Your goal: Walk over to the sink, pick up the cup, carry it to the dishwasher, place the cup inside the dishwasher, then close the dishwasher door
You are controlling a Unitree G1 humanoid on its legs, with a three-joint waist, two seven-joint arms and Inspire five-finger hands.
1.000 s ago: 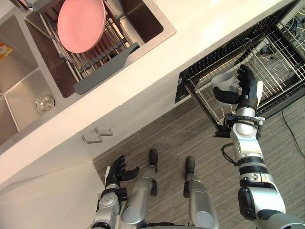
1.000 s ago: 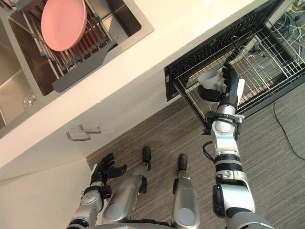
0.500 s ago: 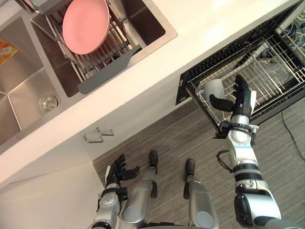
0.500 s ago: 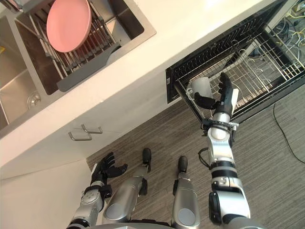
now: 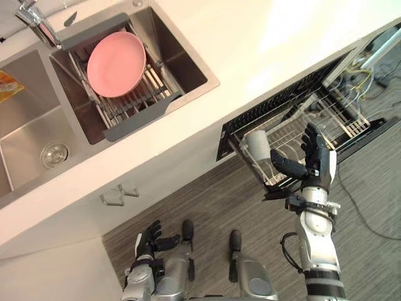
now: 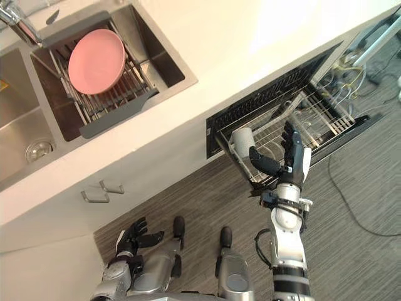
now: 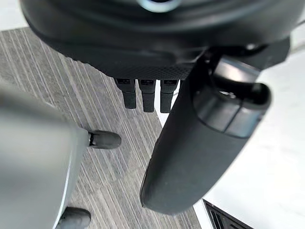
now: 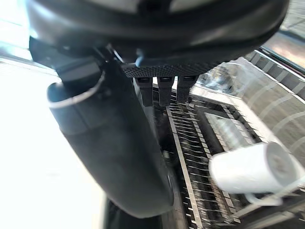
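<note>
Obs.: cup [image 5: 257,145] lies on its side in the near left corner of the pulled-out wire rack [image 5: 326,116] of the dishwasher [image 5: 276,103]. In the right wrist view it is white, resting on the tines, with a handle loop showing under it. Cannot tell which way its mouth faces.

Right hand [image 5: 315,162]: raised just beside the cup, fingers straight and fanned, thumb stretched toward the cup. A gap shows between thumb and cup; nothing is held. The thumb's bulk blocks much of the rack in the wrist view.

Left hand [image 5: 149,237]: low by the cabinet front, fingers loosely spread, empty.

Hard to read: the back of the dishwasher interior is dark under the counter [image 5: 263,37]. The rack's far end blurs into wire clutter. An orange item [image 5: 7,84] in the left sink basin is cut off by the frame edge.

Edges/room: the rack front juts out past the counter edge over the floor [image 5: 213,194]. Floor ahead of the rack is open. Pink plate [image 5: 116,64] stands in a grey drainer [image 5: 141,115] across the sink [image 5: 188,50], well apart from the hands. Faucet [image 5: 37,25] is at the sink's far rim.
</note>
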